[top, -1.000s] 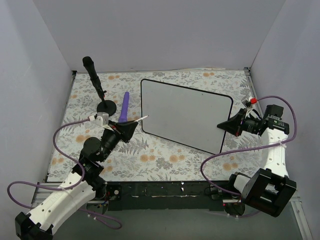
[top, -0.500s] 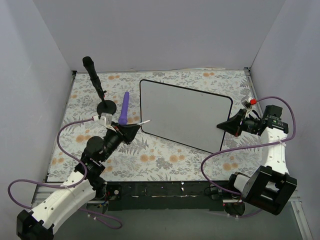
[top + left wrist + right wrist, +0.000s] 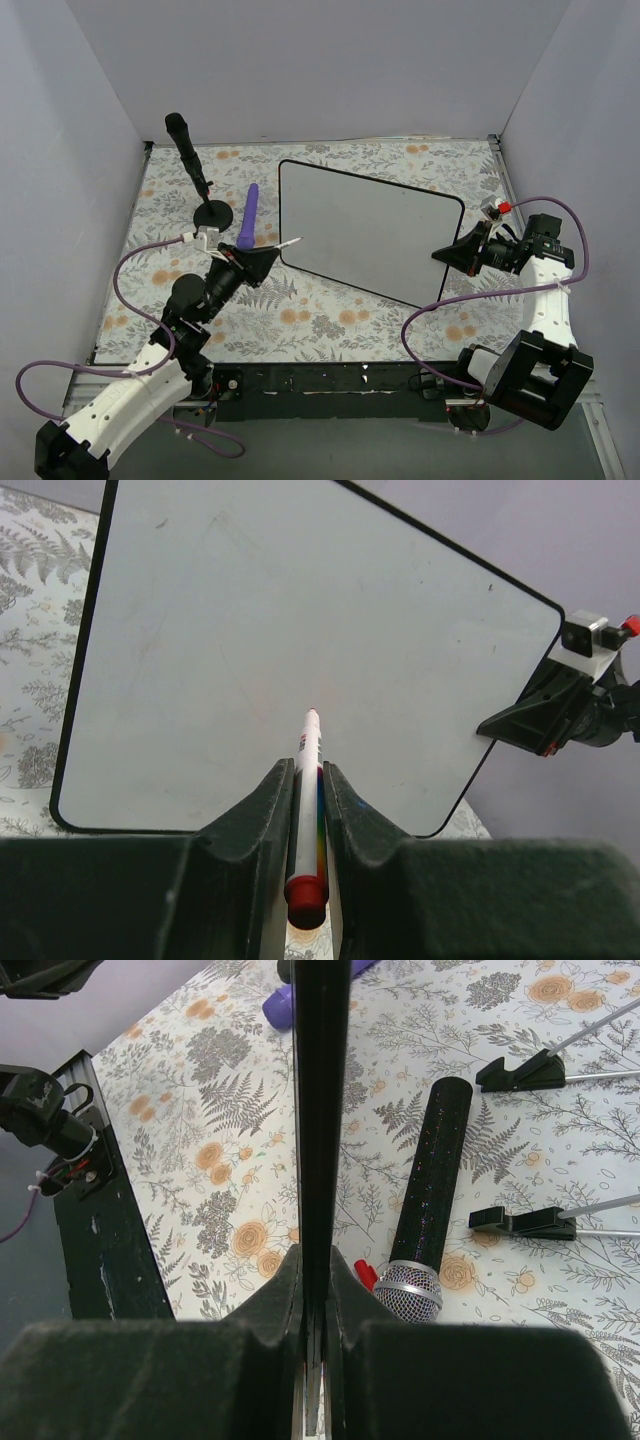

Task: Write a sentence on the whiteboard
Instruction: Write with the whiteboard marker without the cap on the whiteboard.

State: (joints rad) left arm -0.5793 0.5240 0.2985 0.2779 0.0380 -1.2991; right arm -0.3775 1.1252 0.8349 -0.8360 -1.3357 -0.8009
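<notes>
- The whiteboard (image 3: 370,225) takes up the middle and right of the table (image 3: 330,320).
- The right gripper (image 3: 440,254) is clamped on the board's right edge and blocks that side.
- The left gripper (image 3: 268,251), gripping a marker (image 3: 288,242), fills the gap at the board's left edge.
- A black stand (image 3: 195,170) and a purple stick (image 3: 248,215) crowd the far left.
- Open tabletop runs along the near side, between the arms.
</notes>
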